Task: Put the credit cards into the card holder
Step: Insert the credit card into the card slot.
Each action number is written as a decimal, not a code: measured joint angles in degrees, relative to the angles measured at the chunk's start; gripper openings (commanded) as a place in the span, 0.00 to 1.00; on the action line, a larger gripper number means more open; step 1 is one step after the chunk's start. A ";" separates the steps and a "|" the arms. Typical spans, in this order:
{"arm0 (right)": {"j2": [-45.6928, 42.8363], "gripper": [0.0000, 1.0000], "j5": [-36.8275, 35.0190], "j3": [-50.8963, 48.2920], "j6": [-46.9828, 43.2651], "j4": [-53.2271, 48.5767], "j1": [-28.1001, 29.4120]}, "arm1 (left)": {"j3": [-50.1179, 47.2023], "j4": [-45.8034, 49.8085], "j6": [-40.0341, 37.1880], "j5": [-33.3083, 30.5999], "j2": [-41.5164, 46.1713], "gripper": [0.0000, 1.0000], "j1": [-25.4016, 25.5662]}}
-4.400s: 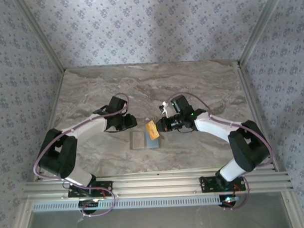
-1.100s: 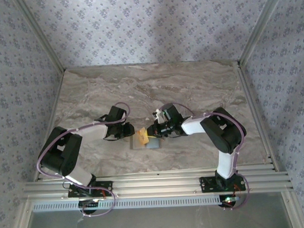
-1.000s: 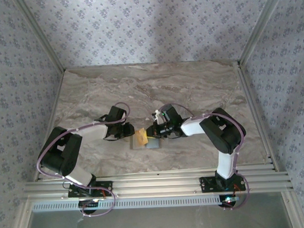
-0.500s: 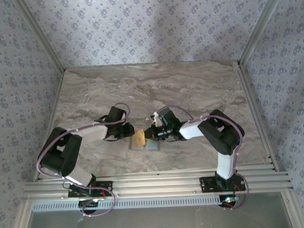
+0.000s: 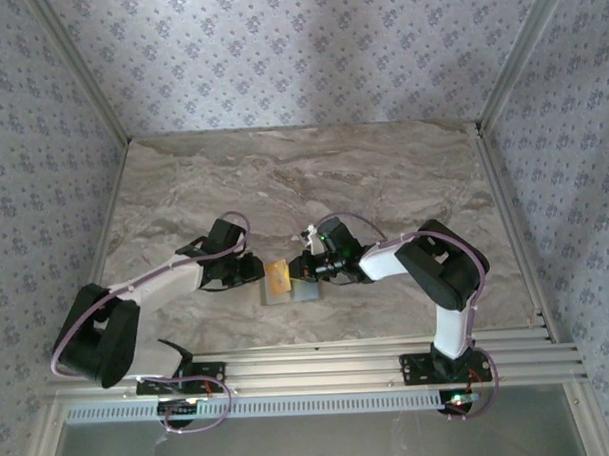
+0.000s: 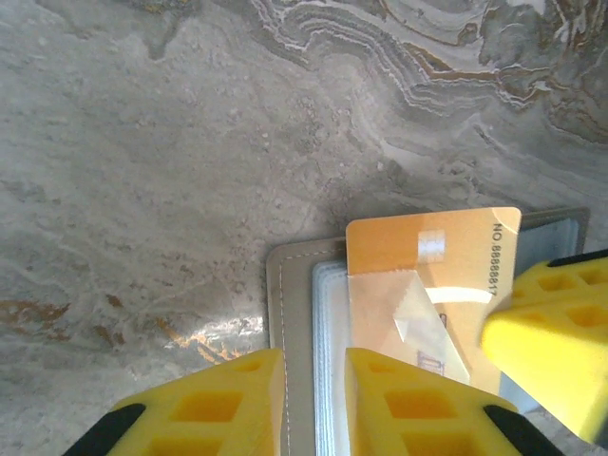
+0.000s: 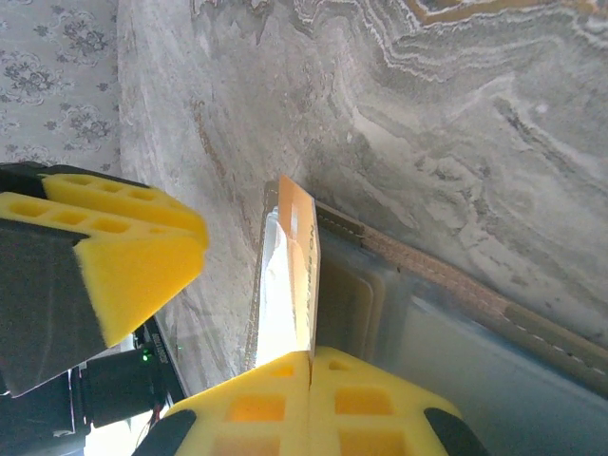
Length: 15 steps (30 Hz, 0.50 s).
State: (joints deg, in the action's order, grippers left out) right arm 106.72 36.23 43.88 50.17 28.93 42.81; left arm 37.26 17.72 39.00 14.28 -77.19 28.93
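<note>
Edgewise, credit card sits pinched in right tool, over card holder

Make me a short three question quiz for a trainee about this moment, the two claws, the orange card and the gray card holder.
1. True or false: the right claw is shut on the orange card.
2. Where does the card holder lie? A) open on the marble table, between the two arms; B) stood against the back wall; C) lifted in the air by the left claw.
3. In the left wrist view, what does the card's lower part pass under?

Key:
1. True; its fingers pinch the card's edge.
2. A.
3. A clear plastic pocket on the holder's inside; the card's upper part sticks out of it.
</note>
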 measured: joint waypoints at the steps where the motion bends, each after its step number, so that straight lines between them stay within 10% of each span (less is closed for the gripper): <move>1: 0.13 0.00 0.00 0.00 0.00 0.04 0.00 | -0.11 0.20 -0.04 0.00 0.13 0.13 0.02; 15: 0.87 0.00 0.66 0.33 0.00 0.04 -0.02 | -1.79 -1.09 0.61 0.90 -3.89 0.04 3.06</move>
State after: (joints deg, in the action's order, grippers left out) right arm 107.59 36.88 44.21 50.17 28.97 42.78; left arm 35.46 16.62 39.62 15.18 -81.08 31.99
